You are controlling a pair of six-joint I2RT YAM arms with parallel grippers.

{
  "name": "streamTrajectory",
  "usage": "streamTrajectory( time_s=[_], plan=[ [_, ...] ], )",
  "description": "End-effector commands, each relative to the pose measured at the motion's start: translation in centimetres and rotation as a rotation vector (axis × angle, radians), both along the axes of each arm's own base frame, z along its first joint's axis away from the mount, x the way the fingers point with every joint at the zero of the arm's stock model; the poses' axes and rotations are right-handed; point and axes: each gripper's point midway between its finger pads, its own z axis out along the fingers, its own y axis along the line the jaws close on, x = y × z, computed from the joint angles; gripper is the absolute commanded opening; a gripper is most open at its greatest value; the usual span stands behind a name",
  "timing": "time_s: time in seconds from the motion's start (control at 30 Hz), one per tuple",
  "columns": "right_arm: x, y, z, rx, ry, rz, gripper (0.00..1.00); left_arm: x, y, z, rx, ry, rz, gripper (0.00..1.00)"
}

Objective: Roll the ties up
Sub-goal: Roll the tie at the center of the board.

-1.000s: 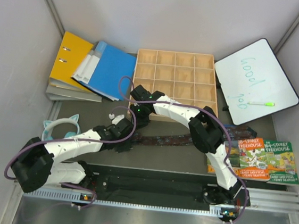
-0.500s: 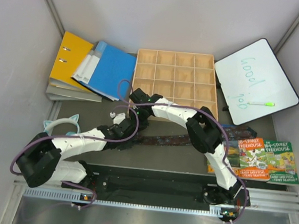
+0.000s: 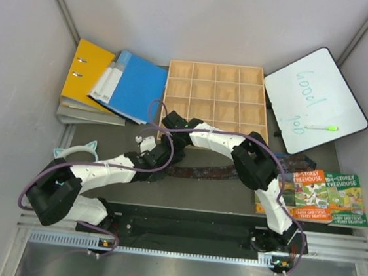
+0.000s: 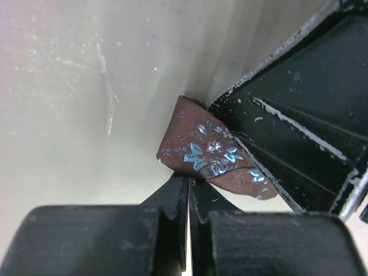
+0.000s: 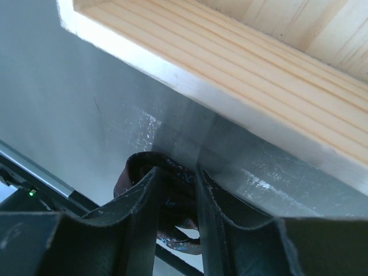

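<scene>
One grey desk carries everything. Two white-and-black arms reach over it from the near edge, the left arm and the right arm. Their ends meet just in front of a wooden tray (a grid of open compartments).

Right of the tray lies a whiteboard, turned at an angle and bearing green writing. Left of the tray a blue binder overlaps a yellow binder. Two bright picture books sit at the desk's right side.

The tie lies flat between the arms and the books. It is a long, narrow, dark strip running from where the arms meet rightward to the books' upper corner. Close up, its cloth is reddish brown with a fine woven pattern of pale blue flowers and leaves, and its left end is turned over into a small rounded fold.

A pale blue cat-ear headband rests beside the left arm.

The right jaws stand a narrow way apart with the dark fold of the tie loose between them, some cloth bulging round one finger, close under the tray's front wall. The left jaws are pressed together to a hairline, tips touching the fold's lower edge (whether any cloth is caught there cannot be told).

A green marker lies on the whiteboard.
</scene>
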Motion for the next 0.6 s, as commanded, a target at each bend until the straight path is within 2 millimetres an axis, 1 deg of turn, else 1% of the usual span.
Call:
streamTrajectory(
  time_s=[0.0,0.1,0.17,0.2,0.23,0.3,0.37,0.5,0.53,0.57],
  plan=[
    [-1.6,-0.5,0.6,-0.017,0.016,0.008,0.32,-0.1,1.9,-0.9,0.093,0.010,0.043,0.00],
    [-1.4,-0.6,0.6,-0.031,0.009,0.003,0.32,-0.1,1.7,-1.0,0.089,0.014,0.037,0.02],
    [-0.7,-0.5,1.2,-0.030,-0.014,-0.005,0.32,-0.2,1.6,-0.8,0.078,0.015,0.031,0.06],
    [-0.6,-0.6,1.2,-0.045,-0.013,-0.003,0.32,-0.4,1.7,-0.7,0.080,0.017,0.029,0.07],
    [-0.1,-0.1,2.0,-0.029,-0.031,-0.002,0.32,-0.4,1.7,-0.4,0.071,0.011,0.030,0.08],
    [0.8,-0.2,2.5,-0.035,-0.047,-0.012,0.33,-0.7,1.8,-0.1,0.067,0.017,0.026,0.12],
    [1.8,-0.2,3.5,-0.029,-0.066,-0.022,0.33,-0.9,1.8,0.6,0.046,0.009,0.026,0.15],
    [4.7,-1.1,5.9,0.006,-0.101,-0.071,0.35,-1.7,2.0,1.5,0.011,0.001,0.028,0.19],
    [5.2,-1.2,7.2,0.025,-0.121,-0.080,0.35,-1.9,2.1,1.8,0.000,-0.002,0.030,0.20],
    [5.5,-1.5,7.7,0.028,-0.132,-0.086,0.35,-2.0,2.1,2.0,-0.009,-0.005,0.029,0.20]
  ],
)
